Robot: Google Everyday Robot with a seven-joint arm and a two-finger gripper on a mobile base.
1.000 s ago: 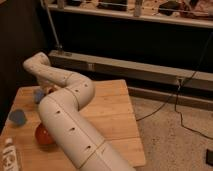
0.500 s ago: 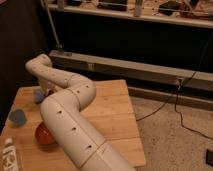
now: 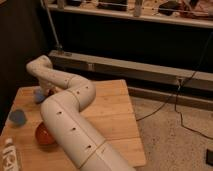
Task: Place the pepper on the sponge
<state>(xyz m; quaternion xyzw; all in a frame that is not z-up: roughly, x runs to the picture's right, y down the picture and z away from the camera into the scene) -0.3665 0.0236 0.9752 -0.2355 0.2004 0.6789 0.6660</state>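
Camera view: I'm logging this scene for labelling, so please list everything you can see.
table: one, light wood, centre-left
sponge: one, light blue, far-left of table, partly behind arm
pepper: one, red sliver beside sponge, mostly hidden
bowl: one, red-orange, near-left, against arm
round object: one, darker blue, left edge
bottle: one, white, near-left corner
cables: a few, black, floor at right
arm: one, white, snaking across table
gripper: one, down by sponge, largely hidden behind arm
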